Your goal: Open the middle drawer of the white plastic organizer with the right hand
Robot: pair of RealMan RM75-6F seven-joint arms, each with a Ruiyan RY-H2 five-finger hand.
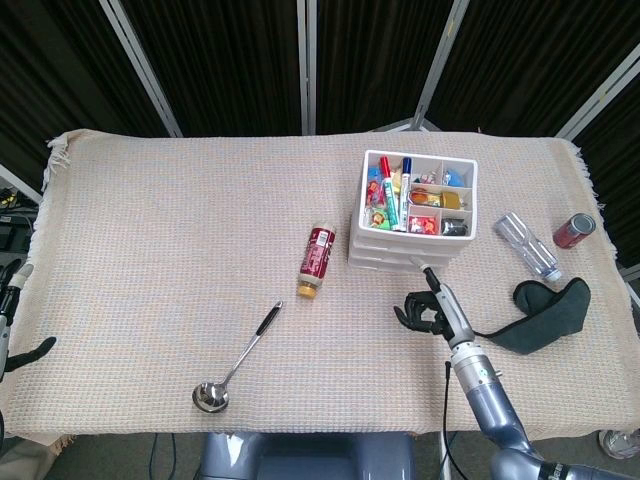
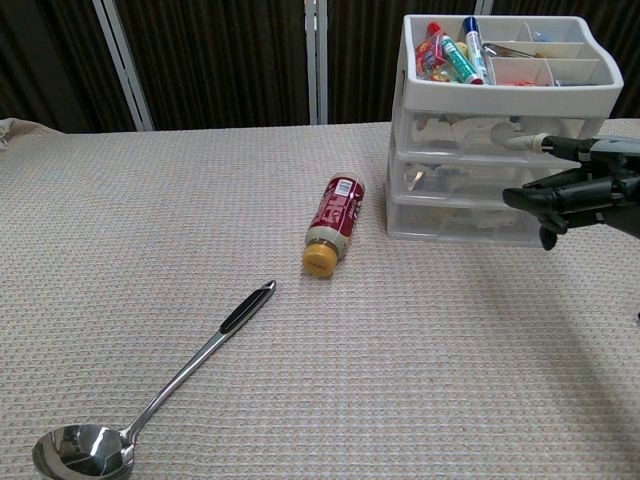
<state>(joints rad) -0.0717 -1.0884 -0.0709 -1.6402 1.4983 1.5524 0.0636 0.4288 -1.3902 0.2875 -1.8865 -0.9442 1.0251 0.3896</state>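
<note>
The white plastic organizer [image 1: 418,212] stands at the back right of the table, its top tray full of markers and small items. In the chest view its three clear drawers face me, and the middle drawer [image 2: 470,178] is closed. My right hand [image 1: 428,308] hovers just in front of the drawers. In the chest view the right hand [image 2: 578,195] sits level with the middle and lower drawers at their right end. One white-tipped finger [image 2: 522,143] points at the drawer fronts and the others are half curled, holding nothing. My left hand [image 1: 12,318] shows at the table's far left edge with its fingers apart.
A red bottle [image 1: 317,258] with a yellow cap lies left of the organizer. A steel ladle [image 1: 235,360] lies near the front edge. Right of the organizer are a clear plastic bottle [image 1: 527,244], a red can [image 1: 573,229] and a dark cloth [image 1: 545,312].
</note>
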